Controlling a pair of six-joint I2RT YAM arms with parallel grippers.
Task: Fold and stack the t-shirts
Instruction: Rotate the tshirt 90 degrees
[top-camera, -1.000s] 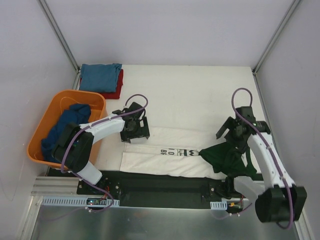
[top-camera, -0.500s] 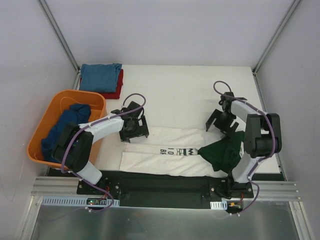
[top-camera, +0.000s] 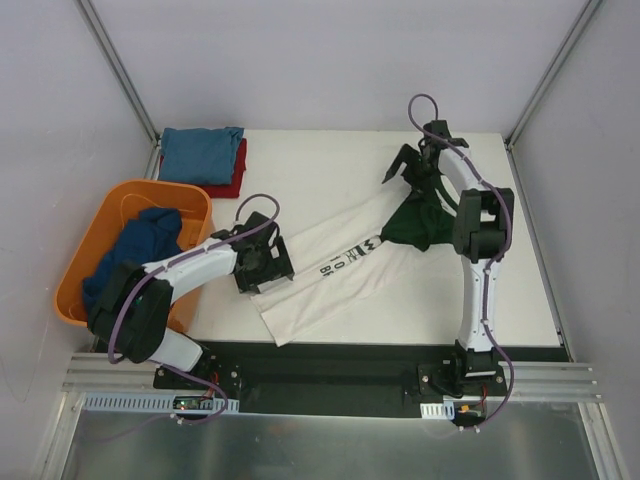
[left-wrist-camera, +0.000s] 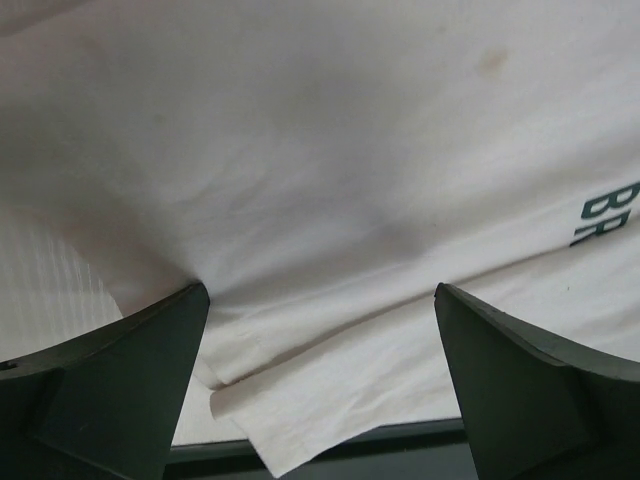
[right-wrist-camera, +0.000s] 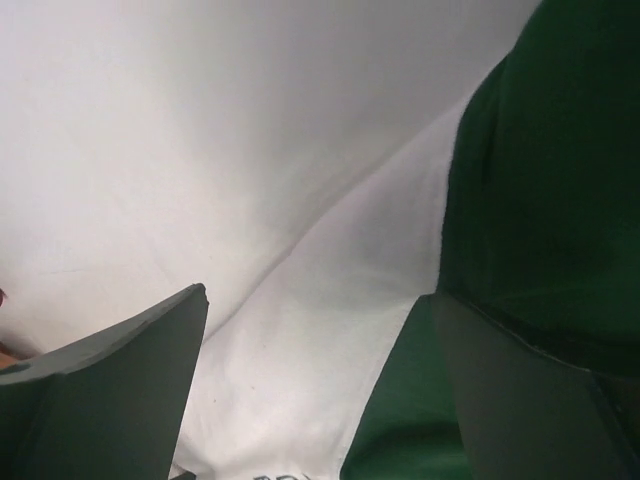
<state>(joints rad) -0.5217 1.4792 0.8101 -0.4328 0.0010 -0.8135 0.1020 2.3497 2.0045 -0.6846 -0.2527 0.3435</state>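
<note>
The cream t-shirt (top-camera: 330, 278), folded into a long strip with black print, lies diagonally across the table. Its dark green sleeves (top-camera: 415, 222) are bunched at the far right end. My left gripper (top-camera: 262, 264) is open, low over the strip's near left end; in the left wrist view (left-wrist-camera: 320, 385) cream cloth (left-wrist-camera: 330, 180) lies between the wide jaws. My right gripper (top-camera: 405, 168) is open at the far side, just beyond the green bunch. In the right wrist view (right-wrist-camera: 320, 390) green cloth (right-wrist-camera: 540, 180) drapes over the right finger beside cream cloth (right-wrist-camera: 330, 330).
An orange basket (top-camera: 108, 212) at the left edge holds a blue shirt (top-camera: 135, 252). A folded blue shirt (top-camera: 200, 152) lies on a folded red one (top-camera: 233, 180) at the back left corner. Grey walls stand close at the left, right and back.
My right arm swung from the near right to the far side, and the green sleeve end went with it. The cream strip pivoted from level to diagonal. My left gripper stayed at its left end.
</note>
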